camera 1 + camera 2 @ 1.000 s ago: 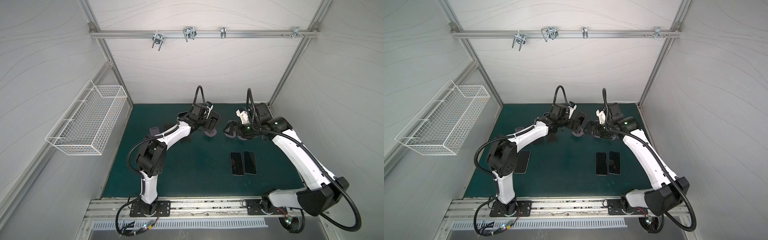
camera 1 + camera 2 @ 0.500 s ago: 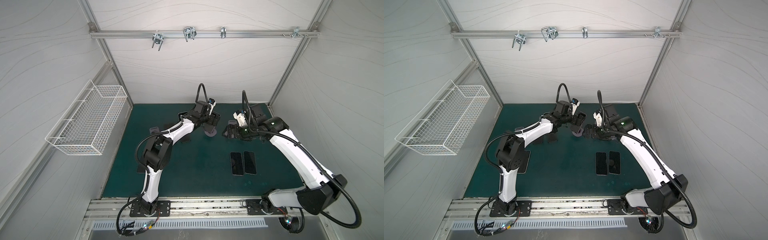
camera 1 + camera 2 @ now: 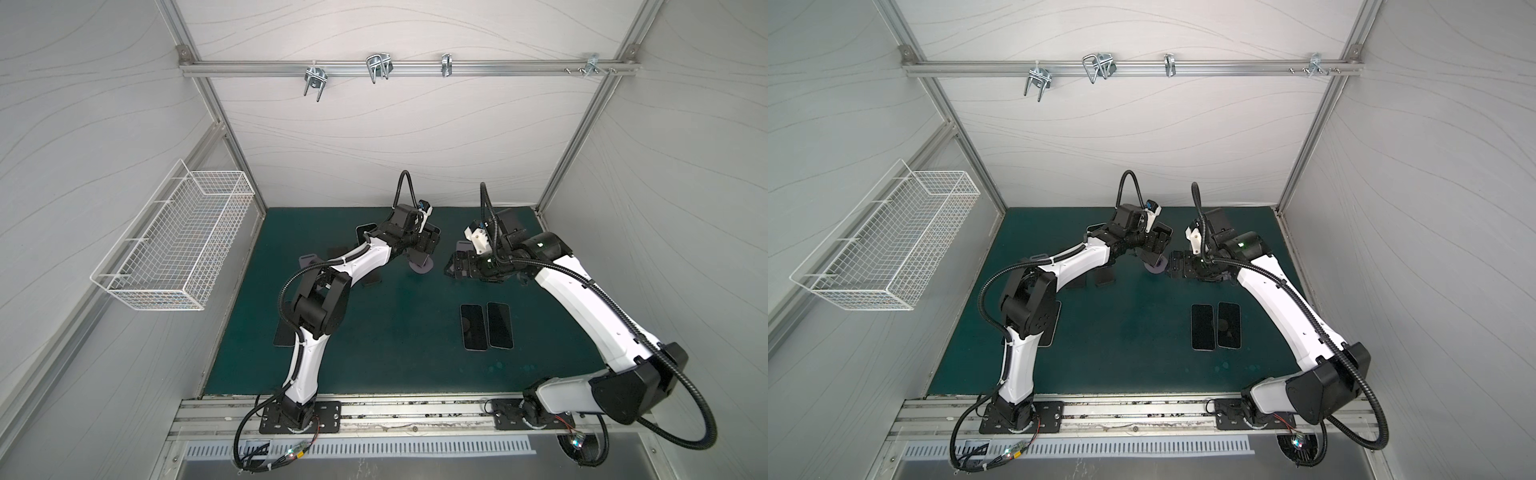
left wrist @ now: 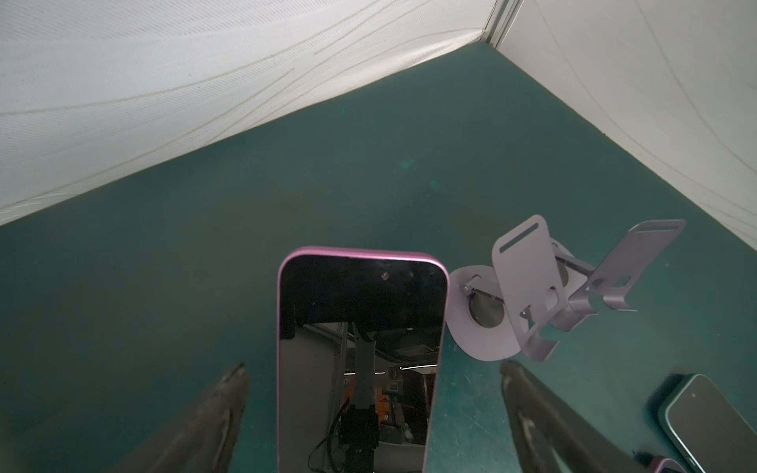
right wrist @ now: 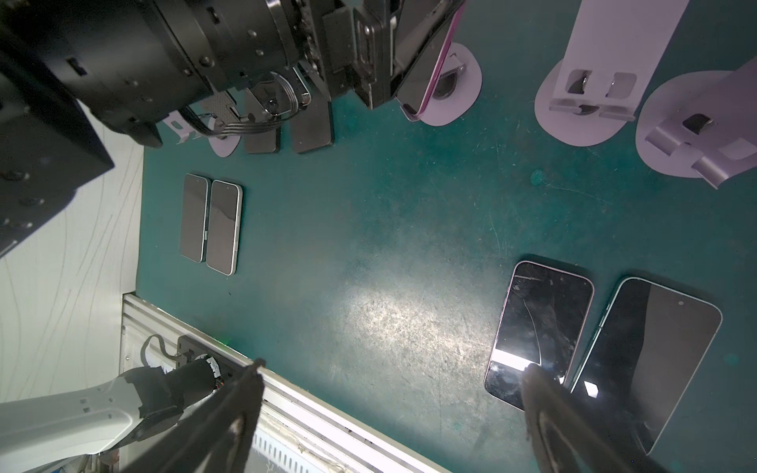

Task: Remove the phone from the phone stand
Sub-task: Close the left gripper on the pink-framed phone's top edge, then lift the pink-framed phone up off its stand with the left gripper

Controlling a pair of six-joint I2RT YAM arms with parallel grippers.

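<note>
A pink-edged phone (image 4: 360,327) stands upright with its dark screen facing the left wrist camera. In the right wrist view the phone (image 5: 426,69) leans on a lilac phone stand (image 5: 458,98) with a round base. My left gripper (image 4: 373,366) is open and straddles the phone, with a gap between each finger and the phone's sides. In both top views the left gripper (image 3: 424,245) covers most of the phone and the phone stand (image 3: 1154,266). My right gripper (image 5: 395,364) hangs open and empty over the mat, just right of the stand in a top view (image 3: 455,270).
Two empty lilac stands (image 4: 528,286) (image 4: 631,270) sit beside the phone. Two phones (image 3: 473,327) (image 3: 500,325) lie flat side by side on the green mat. Another pair of phones (image 5: 192,217) lies by the left arm. A wire basket (image 3: 174,245) hangs on the left wall.
The left arm has stretched farther toward the back and brought its open gripper down around the phone. The right gripper has drifted slightly left and forward.
</note>
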